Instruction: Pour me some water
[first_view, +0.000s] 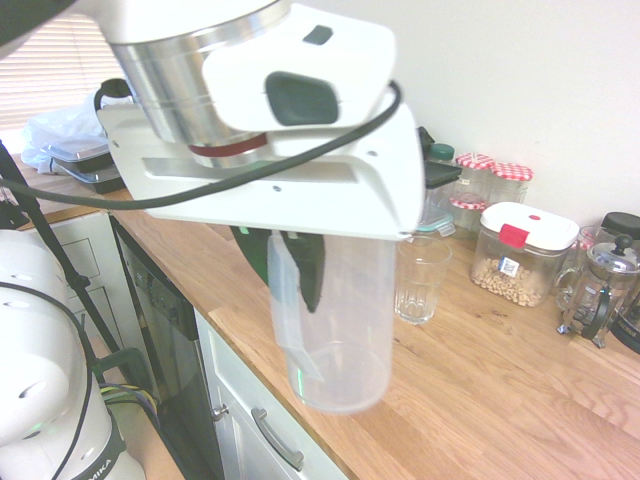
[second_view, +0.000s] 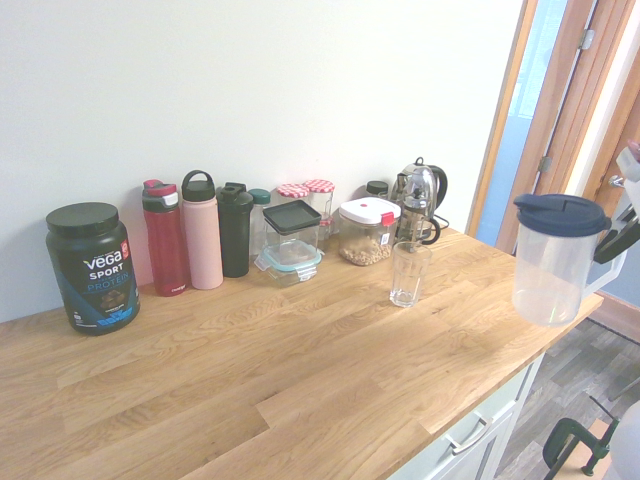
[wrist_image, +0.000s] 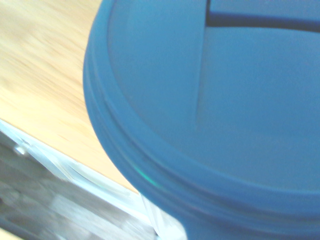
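In the first exterior view, the gripper (first_view: 305, 270) hung under the big white wrist close to the camera, its dark fingers (first_view: 310, 275) clamped on the handle of a clear plastic jug (first_view: 335, 330). The jug was off the wooden counter (first_view: 500, 390), held above its front edge and roughly upright. A ribbed drinking glass (first_view: 421, 278) stood on the counter just beyond the jug, with nothing visibly in it. Behind it sat a white-lidded box of nuts (first_view: 521, 253) and a coffee press (first_view: 597, 285).

In the second exterior view, the jug (second_view: 555, 260) appeared at the right end of the counter (second_view: 250, 370), its dark blue lid (second_view: 561, 212) on and its body see-through; how much water it held could not be made out. The arm was almost wholly out of the picture. The glass (second_view: 409, 273) stood well apart from the jug, toward the row of bottles and jars by the wall, among them a pink bottle (second_view: 201, 232) and a black tub (second_view: 92, 268).

In the wrist view, the blue lid (wrist_image: 210, 115) filled most of the picture, blurred, with counter wood (wrist_image: 40, 85) beside it.

By my reading, picking up the jug was done, while carrying it to the glass, tilting it and pouring were all left
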